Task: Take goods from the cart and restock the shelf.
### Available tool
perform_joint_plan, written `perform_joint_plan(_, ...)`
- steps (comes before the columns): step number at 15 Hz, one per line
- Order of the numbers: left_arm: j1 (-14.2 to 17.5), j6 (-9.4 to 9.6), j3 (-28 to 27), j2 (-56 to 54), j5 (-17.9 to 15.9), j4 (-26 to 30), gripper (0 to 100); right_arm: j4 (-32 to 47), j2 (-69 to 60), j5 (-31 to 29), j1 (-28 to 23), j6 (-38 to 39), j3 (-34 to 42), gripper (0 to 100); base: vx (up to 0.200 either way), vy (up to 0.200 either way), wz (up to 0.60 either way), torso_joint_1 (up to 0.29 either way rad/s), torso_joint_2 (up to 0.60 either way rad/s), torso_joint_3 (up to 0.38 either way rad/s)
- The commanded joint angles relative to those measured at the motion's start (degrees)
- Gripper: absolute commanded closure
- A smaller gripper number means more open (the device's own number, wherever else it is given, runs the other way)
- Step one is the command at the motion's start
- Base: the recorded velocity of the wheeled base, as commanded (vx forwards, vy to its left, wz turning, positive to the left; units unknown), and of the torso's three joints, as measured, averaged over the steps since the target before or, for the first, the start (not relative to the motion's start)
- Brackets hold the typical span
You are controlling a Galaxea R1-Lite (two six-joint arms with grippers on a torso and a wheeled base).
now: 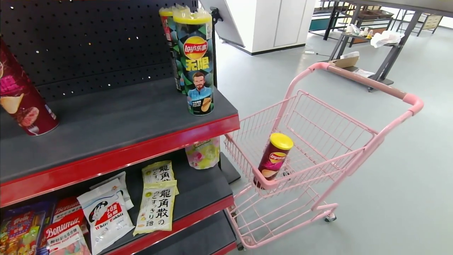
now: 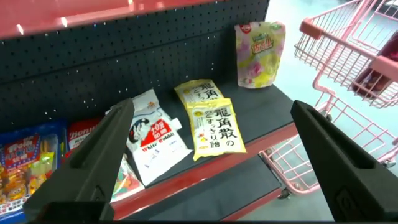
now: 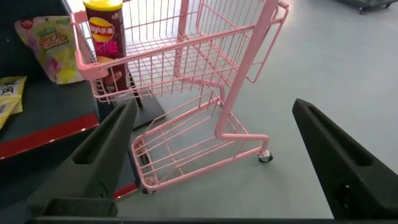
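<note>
A maroon chip can with a yellow lid [image 1: 274, 159] stands upright in the front corner of the pink cart [image 1: 364, 79], to the right of the shelf. In the right wrist view the same can [image 3: 106, 43] sits in the cart basket [image 3: 235, 93], beyond my right gripper [image 3: 214, 162], which is open and empty. My left gripper [image 2: 211, 162] is open too, holding nothing, in front of the lower shelf [image 2: 267, 112]. On the upper shelf board [image 1: 116, 117] stand a green chip can [image 1: 198, 67] near the right end and a maroon can [image 1: 21, 95] at the left.
Flat candy bags [image 1: 157, 205] and a white bag [image 1: 106, 212] lie on the lower shelf, with a pastel pouch [image 1: 203, 154] standing at its right end. A wide bare stretch lies between the cans on the upper board. Open grey floor surrounds the cart; tables stand far behind.
</note>
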Motion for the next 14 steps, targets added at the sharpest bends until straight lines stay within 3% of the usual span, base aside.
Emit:
perform_joint_plan(1,-0.07,0.01,0.01,0.00,0.01,0.01,0,0.01,-0.01,0.01,0.00,-0.03,0.00,0,0.000,0.000,0.00,-0.178,0.54,0.373)
perform_joint_plan(4,0.02,0.01,0.01,0.09,0.01,0.01,0,0.10,0.08,0.18,0.09,-0.56,0.00,0,0.000,0.000,0.00,-0.139,0.45,0.323)
perform_joint_plan(7,-0.07,0.01,0.01,0.00,0.01,0.01,0,0.01,1.05,0.62,0.44,-0.73,0.00,0,0.000,0.000,0.00,-0.028,0.12,0.080)
perform_joint_plan(8,0.02,0.01,0.01,0.00,0.01,0.01,0,0.10,2.10,1.32,0.70,-0.82,-3.25,0,0.000,0.000,0.00,0.000,0.00,0.000)
perform_joint_plan(9,-0.07,0.01,0.01,0.00,0.01,0.01,0,0.54,12.65,1.68,1.67,1.02,-13.97,0,0.000,0.000,0.00,0.000,0.00,0.000)
perform_joint_plan(10,-0.07,0.01,0.01,0.00,0.01,0.01,0,-0.07,29.96,2.20,2.11,11.48,-29.27,0,0.000,0.000,0.00,0.000,0.00,0.000)
perform_joint_plan(11,0.02,0.01,0.01,0.09,-0.08,0.01,0,0.01,39.28,4.40,3.69,13.24,-37.97,0,0.000,0.000,0.00,0.000,0.00,0.000)
perform_joint_plan(12,0.02,0.01,0.01,0.00,-0.08,0.01,0,0.01,40.42,4.84,3.96,12.80,-38.58,0,0.000,0.000,0.00,0.000,0.00,0.000)
perform_joint_plan(13,-0.07,0.01,0.01,0.00,-0.08,0.01,0,-1.13,47.10,7.74,6.50,7.53,-39.29,0,0.000,0.000,0.00,0.000,0.00,0.000)
perform_joint_plan(14,0.02,0.10,0.01,0.00,-0.08,0.01,0,-5.35,54.22,8.62,7.03,7.53,-36.56,0,0.000,0.000,0.00,0.000,0.00,0.000)
